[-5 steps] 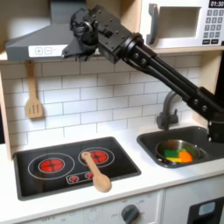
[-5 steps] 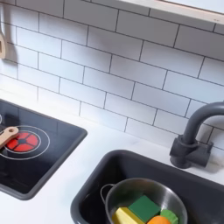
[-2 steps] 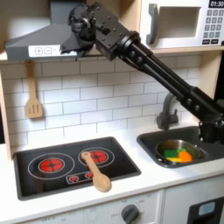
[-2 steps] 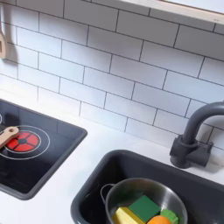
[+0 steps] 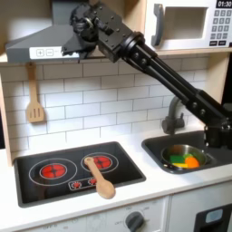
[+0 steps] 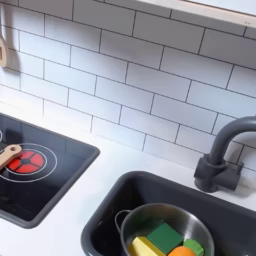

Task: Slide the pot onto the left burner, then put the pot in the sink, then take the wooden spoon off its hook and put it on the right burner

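Note:
The wooden spoon [image 5: 98, 175] lies on the black cooktop, its handle across the right burner [image 5: 102, 161] and its bowl near the front edge. Its handle tip [image 6: 8, 155] also shows at the second exterior view's left edge, beside the red burner [image 6: 27, 162]. The shiny pot [image 5: 182, 159] sits inside the dark sink [image 5: 210, 140] and holds coloured toy food. In the second exterior view the pot [image 6: 150, 219] is in the sink [image 6: 105, 215] below the faucet [image 6: 224, 150]. My gripper [image 5: 82, 22] is high up by the range hood, far above the spoon, with nothing seen in it.
The left burner [image 5: 55, 169] is bare. A slotted wooden spatula [image 5: 34, 100] hangs on the left wall. A range hood [image 5: 41, 45] and a microwave [image 5: 190, 24] sit overhead. My arm [image 5: 154, 68] spans diagonally from the sink side to the upper left.
The gripper has risen slightly up and to the left near the hood. Spoon and pot have not moved.

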{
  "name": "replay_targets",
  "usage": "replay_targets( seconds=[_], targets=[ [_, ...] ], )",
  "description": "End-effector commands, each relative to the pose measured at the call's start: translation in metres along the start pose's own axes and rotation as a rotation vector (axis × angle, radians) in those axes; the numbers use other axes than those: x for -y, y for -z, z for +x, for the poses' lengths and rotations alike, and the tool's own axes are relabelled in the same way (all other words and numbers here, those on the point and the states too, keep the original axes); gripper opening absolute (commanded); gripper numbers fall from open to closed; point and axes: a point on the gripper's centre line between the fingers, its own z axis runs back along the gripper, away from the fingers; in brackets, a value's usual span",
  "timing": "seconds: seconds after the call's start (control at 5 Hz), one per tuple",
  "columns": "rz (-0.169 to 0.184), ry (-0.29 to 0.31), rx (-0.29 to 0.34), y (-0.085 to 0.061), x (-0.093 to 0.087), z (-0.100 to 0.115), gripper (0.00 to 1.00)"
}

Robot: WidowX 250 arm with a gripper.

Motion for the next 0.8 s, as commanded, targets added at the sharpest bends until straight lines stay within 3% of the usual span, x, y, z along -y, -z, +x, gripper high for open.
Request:
replay_targets(
  seconds=[0.0,0.6],
  targets=[
    [-0.006,-0.001,0.008,0.0045,0.0025,0.0003,0.0],
    [0.024,-0.02,0.076,0.0023,-0.0013,0.0066,0.0]
  ],
)
